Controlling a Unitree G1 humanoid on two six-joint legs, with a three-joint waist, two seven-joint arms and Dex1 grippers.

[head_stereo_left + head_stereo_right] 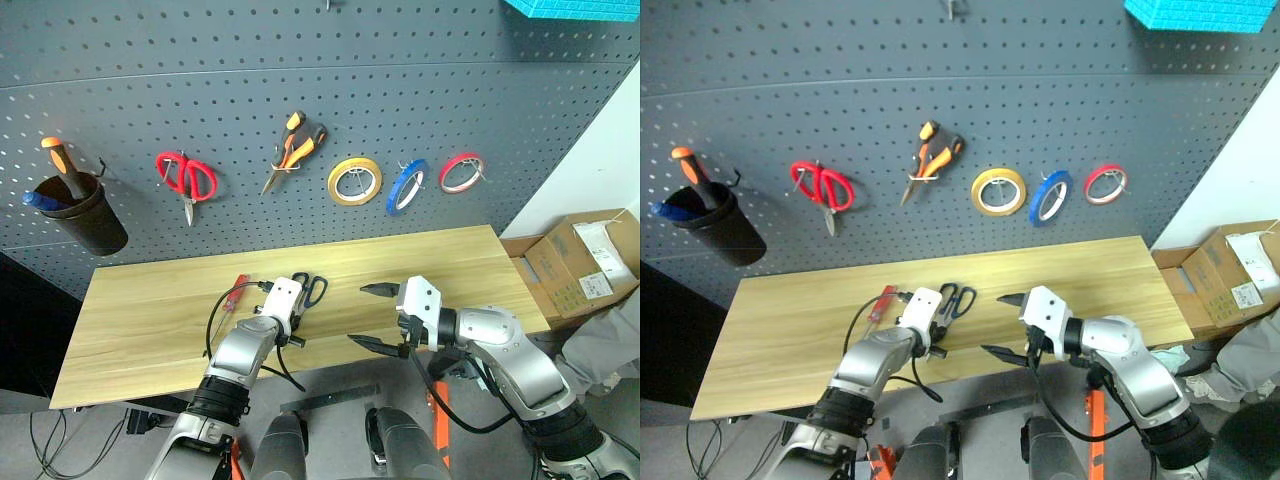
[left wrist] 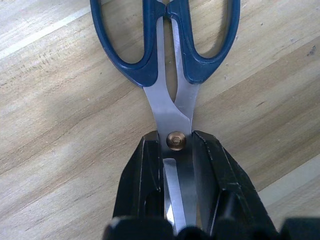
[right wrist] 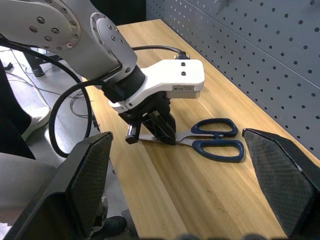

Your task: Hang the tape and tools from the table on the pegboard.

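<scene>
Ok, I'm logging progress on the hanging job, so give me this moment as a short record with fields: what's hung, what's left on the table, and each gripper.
on pegboard: blue tape, pliers, yellow roll, red roll, red scissors
on table: blue scissors, screwdriver
left gripper: shut on the blue scissors at the blades by the pivot, scissors flat on the table
right gripper: open, holds nothing, over the table's near edge
left to hang: blue scissors, screwdriver

Scissors (image 2: pixel 165 60): dark blue handles, silver blades. Table (image 1: pixel 150 310): light wood grain. Pegboard (image 1: pixel 300 60): dark grey, dotted with holes.
</scene>
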